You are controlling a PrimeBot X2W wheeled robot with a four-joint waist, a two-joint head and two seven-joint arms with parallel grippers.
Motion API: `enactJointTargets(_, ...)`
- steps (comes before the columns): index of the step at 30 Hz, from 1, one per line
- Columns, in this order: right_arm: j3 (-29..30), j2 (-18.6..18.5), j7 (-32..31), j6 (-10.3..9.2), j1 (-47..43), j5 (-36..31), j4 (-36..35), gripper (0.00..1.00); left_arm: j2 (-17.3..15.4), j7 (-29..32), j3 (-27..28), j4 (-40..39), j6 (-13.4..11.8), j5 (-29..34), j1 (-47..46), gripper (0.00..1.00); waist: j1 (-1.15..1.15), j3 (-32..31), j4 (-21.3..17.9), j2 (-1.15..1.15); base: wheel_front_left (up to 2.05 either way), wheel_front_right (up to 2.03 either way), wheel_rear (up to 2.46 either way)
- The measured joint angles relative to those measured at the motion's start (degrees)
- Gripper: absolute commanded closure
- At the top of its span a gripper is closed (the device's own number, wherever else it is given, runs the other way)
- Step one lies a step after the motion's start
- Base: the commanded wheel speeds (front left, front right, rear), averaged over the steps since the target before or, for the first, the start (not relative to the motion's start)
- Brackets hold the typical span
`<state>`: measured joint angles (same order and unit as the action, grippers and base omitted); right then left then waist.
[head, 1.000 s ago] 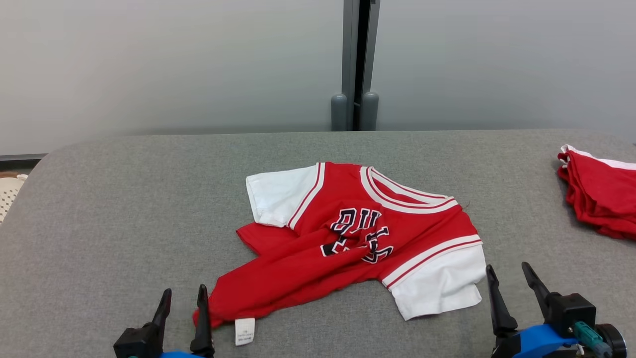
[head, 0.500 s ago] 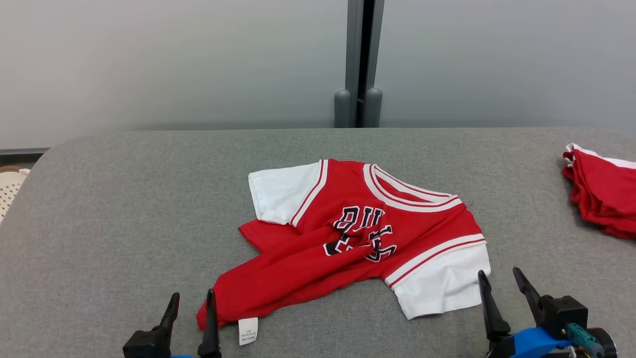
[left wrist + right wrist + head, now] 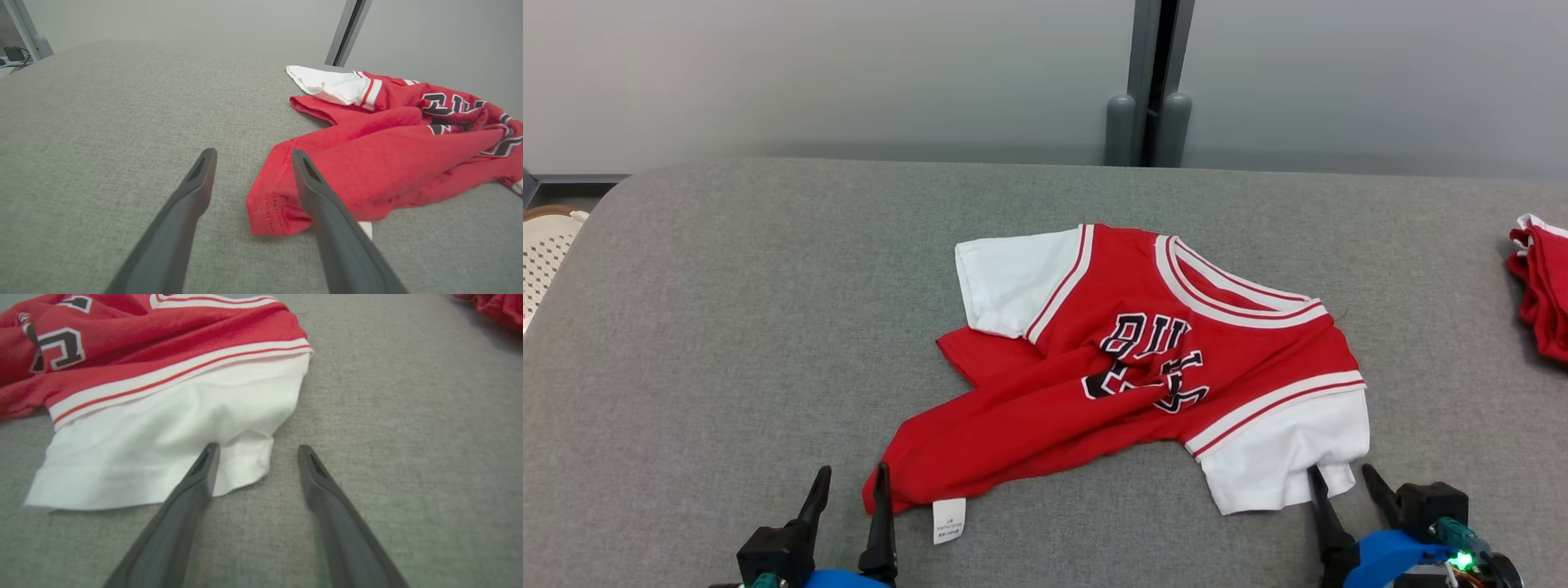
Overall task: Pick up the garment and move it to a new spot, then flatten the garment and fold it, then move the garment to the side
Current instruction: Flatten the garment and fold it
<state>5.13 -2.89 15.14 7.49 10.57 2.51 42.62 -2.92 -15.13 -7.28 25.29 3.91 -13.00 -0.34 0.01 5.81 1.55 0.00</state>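
On the grey bench (image 3: 727,327) the crumpled shirt (image 3: 1143,367) lies at frame centre, the left tool (image 3: 852,469) and right tool (image 3: 1339,471) wide open and empty at its lower corners, apparently placed to spread it.

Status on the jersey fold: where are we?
Done: at most the first move; the jersey lies released mid-table. In hand: nothing gripped. The left jaws stand open at the red hem corner, the right jaws open at the white sleeve, seemingly set for flattening. Left: it is bunched and twisted, so flattening, folding, then moving it aside, perhaps toward the red pile.
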Motion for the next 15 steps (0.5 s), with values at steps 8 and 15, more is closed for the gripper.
enactJointTargets(8,1.7,0.0,0.2,0.04,2.5,0.8,2.8,1.0,0.0,0.0,0.7,0.2,0.1,-0.1,-0.6,0.0,0.0,0.8,0.7,0.0,0.0,0.0,0.0)
enactJointTargets(15,11.4,-0.5,0.0,0.01,-1.2,-2.1,-5.6,1.0,0.0,0.0,-0.1,0.7,0.2,-0.5,0.3,0.0,0.0,-0.8,-1.0,0.0,0.0,0.0,0.0)
